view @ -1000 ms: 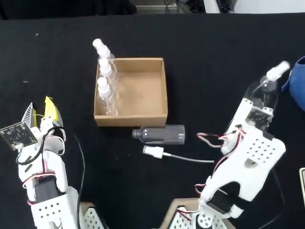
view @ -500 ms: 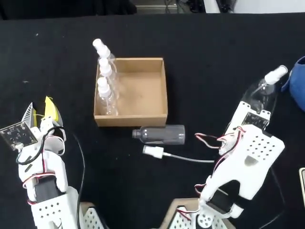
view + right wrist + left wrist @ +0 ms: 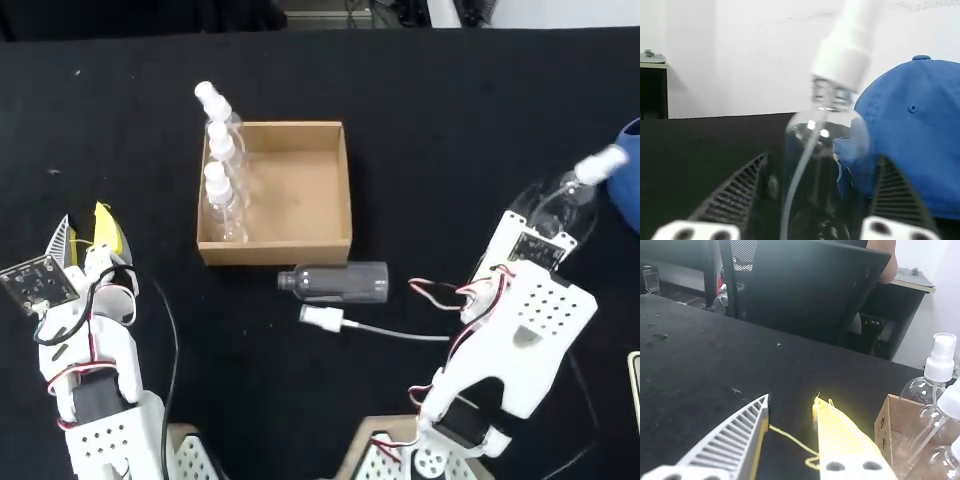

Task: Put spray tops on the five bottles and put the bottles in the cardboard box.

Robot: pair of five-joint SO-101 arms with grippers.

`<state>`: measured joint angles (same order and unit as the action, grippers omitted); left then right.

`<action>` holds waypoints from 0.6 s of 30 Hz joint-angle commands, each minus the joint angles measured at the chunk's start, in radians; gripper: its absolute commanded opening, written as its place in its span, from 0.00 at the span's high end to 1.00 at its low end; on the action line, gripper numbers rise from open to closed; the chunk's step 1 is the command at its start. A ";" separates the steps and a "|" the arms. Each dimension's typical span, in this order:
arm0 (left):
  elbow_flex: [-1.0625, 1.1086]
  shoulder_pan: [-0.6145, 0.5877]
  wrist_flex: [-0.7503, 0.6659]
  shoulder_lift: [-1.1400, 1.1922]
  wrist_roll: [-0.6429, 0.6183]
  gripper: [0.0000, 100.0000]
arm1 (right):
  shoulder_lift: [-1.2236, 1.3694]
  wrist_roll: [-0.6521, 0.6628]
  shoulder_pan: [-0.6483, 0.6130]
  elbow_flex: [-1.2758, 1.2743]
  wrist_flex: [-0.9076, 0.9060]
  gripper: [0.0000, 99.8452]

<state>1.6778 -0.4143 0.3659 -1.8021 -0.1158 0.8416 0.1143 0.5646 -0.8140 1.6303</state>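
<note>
The cardboard box (image 3: 346,190) stands open at mid-table, with three capped bottles (image 3: 222,190) lined along its left wall. In front of it an uncapped clear bottle (image 3: 335,282) lies on its side, and a loose spray top (image 3: 322,318) with a long tube lies just nearer. At the right, my right gripper (image 3: 550,218) is opening around a capped bottle (image 3: 570,198) that tilts towards the right edge. In the right wrist view this bottle (image 3: 820,135) sits between the right gripper's (image 3: 822,162) fingers. My left gripper (image 3: 83,218) stands open and empty at the left; its wrist view shows the left gripper (image 3: 791,400), the box (image 3: 886,422) and bottles (image 3: 932,385).
A blue cap (image 3: 628,190) lies at the right table edge, right behind the tilted bottle; the right wrist view shows this blue cap (image 3: 912,125) too. A black chair (image 3: 805,285) stands beyond the table's far left side.
The bottle in my right gripper has tipped over to the right, its spray top swinging toward the blue cap. The left arm has stayed still.
</note>
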 commanded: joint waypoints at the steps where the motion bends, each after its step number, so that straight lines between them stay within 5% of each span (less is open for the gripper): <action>1: 0.022 0.001 0.008 -0.008 0.003 0.97 | -0.008 0.009 0.005 0.031 -0.002 0.66; 9: 0.022 0.001 0.008 -0.008 0.003 0.97 | -0.097 0.002 0.011 0.010 -0.035 0.69; 18: 0.022 0.001 0.008 -0.008 0.003 0.97 | -0.371 0.002 0.005 -0.067 -0.333 0.69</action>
<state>1.6778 -0.4143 0.3659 -1.8021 -0.1158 0.5976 0.1143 0.5646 -0.8646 1.3709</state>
